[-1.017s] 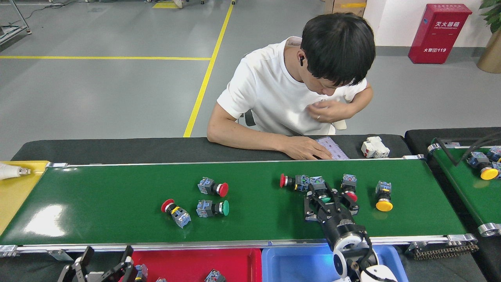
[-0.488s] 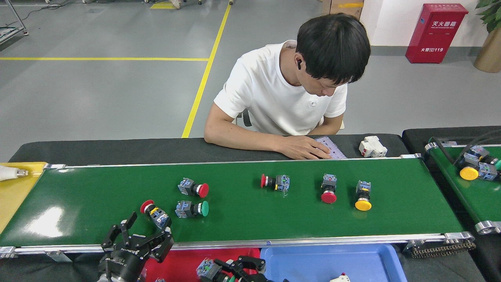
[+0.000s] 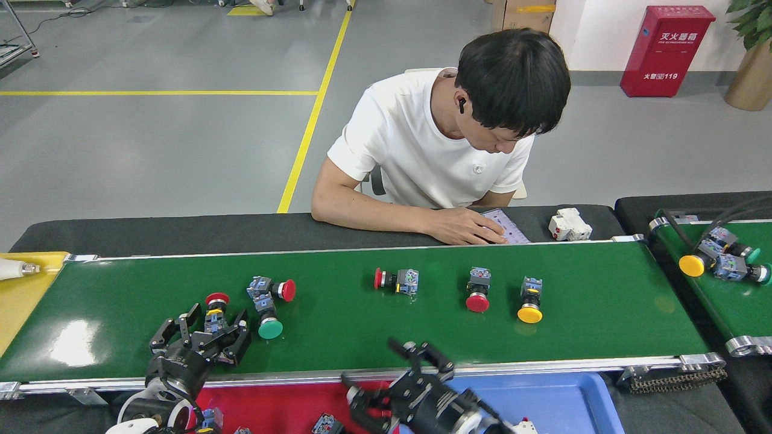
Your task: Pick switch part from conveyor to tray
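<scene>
Head view is showing my left tool [image 3: 205, 333] lying spread over the near-left part of the long glossy dark-green conveyor belt [image 3: 603, 301], its black fingers [image 3: 238, 337] flanking the small red-capped push-button switch part with a blue-grey body [image 3: 215, 310] — not yet pinching it, as far as I can judge. The switch is sitting just ahead of my palm, its long axis running away from me, cap farthest. My right tool [image 3: 392, 380] is hanging spread and empty over the belt's near rail, by the red plastic tray [image 3: 283, 407] — well apart from this switch, so the left is the nearer.
</scene>
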You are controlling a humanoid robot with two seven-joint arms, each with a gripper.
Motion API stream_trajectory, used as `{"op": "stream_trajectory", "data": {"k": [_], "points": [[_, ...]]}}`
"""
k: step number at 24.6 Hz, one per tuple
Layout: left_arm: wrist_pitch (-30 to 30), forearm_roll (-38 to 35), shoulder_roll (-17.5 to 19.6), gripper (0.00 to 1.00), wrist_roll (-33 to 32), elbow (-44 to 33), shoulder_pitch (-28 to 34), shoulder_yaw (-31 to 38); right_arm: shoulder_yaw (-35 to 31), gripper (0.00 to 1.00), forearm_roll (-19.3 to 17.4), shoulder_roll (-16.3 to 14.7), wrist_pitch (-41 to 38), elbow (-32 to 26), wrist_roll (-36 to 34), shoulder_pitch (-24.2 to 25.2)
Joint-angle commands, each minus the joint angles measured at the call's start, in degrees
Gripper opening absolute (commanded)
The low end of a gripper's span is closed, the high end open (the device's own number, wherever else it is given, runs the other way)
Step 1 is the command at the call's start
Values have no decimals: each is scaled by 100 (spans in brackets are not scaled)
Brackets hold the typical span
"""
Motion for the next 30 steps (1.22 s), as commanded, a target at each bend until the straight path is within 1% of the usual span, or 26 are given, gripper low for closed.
{"op": "stream_trajectory", "data": {"k": [1, 3, 4, 5, 8, 10, 11, 13, 15, 18, 20, 21, 22, 23, 24, 25, 27, 29, 30], "points": [[16, 86, 78, 4, 97, -65, -78, 37, -418, 97, -2, -145, 516, -78, -409, -52], [7, 297, 69, 4, 158, -241, 19, 20, -866, 97, -2, -418, 586, -113, -892, 54], [-1, 385, 69, 4, 167, -416, 133, -7, -1085, 97, -2, -488, 595, -113, -1146, 203], [-2, 411, 78, 4, 167, -610, 256, -16, -1253, 97, -2, -506, 595, -113, -1314, 370], [-28, 429, 60, 4, 167, -1533, 827, -16, -1683, 98, -11, -514, 569, -218, -1824, 1065], [-151, 429, 7, 4, 167, -2219, 1293, -24, -1736, 98, -11, -514, 560, -341, -2008, 1486], [-230, 429, -19, 4, 167, -2588, 1574, -24, -1745, 98, -11, -514, 560, -368, -2087, 1618], [-406, 447, -45, 5, 193, -3212, 2172, -130, -1745, 98, -11, -532, 551, -368, -2166, 1715], [-450, 438, -54, 5, 272, -3555, 2585, -376, -1736, 98, -11, -532, 551, -368, -2166, 1724], [-450, 403, 69, 5, 457, -3563, 3007, -947, -1727, 98, -2, -488, 604, -359, -2096, 1645], [-450, 394, 210, 6, 571, -3563, 3130, -1097, -1648, 97, 112, -453, 683, -359, -1903, 1443], [-441, 376, 306, 10, 580, -3563, 3174, -1123, -1455, 97, 314, -321, 797, -324, -1648, 1240], [-441, 385, 333, 17, 571, -3555, 3192, -1123, -1253, 97, 481, -172, 929, -271, -1455, 1073], [-432, 385, 306, 42, 571, -3555, 3192, -1114, -989, 97, 683, 22, 1158, -122, -1226, 836], [-441, 394, 280, 67, 571, -3555, 3192, -1097, -787, 97, 807, 145, 1404, 89, -1077, 590], [-441, 394, 324, 100, 580, -3555, 3192, -1097, -611, 97, 850, 198, 1606, 300, -997, 379], [-450, 420, 297, 100, 580, -3546, 3192, -1061, -207, 97, 877, 250, 1975, 784, -954, -43], [-432, 429, 289, 100, 580, -3555, 3192, -1026, 285, 97, 877, 250, 2449, 1600, -954, -596], [-415, 438, 271, 100, 580, -3555, 3192, -982, 391, 97, 877, 250, 2617, 1803, -954, -755]]}}
